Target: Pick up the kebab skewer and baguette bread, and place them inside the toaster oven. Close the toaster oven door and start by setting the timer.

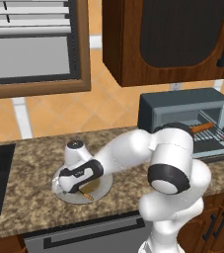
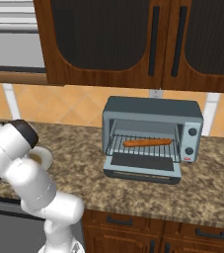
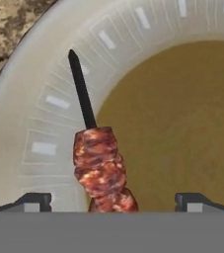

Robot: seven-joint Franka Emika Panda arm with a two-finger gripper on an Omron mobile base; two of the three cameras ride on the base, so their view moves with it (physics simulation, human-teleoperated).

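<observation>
1. The baguette (image 2: 147, 142) is seen lying on the rack of the oven (image 2: 153, 114), whose door (image 2: 143, 163) is left down so the skewer can follow.
2. The skewer (image 3: 101, 168) is found on a plate (image 3: 34, 123) on the tabletop (image 2: 202, 188), meat between the fingertips.
3. The end effector (image 3: 113, 200) is held wide open just above it, gripping nothing; a descent to grasp appears intended.

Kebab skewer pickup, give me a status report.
Tool open, straddling meat-chunk kebab skewer on round grey plate. Orange-brown baguette already on rack of grey-blue toaster oven. Nothing blocking.
</observation>
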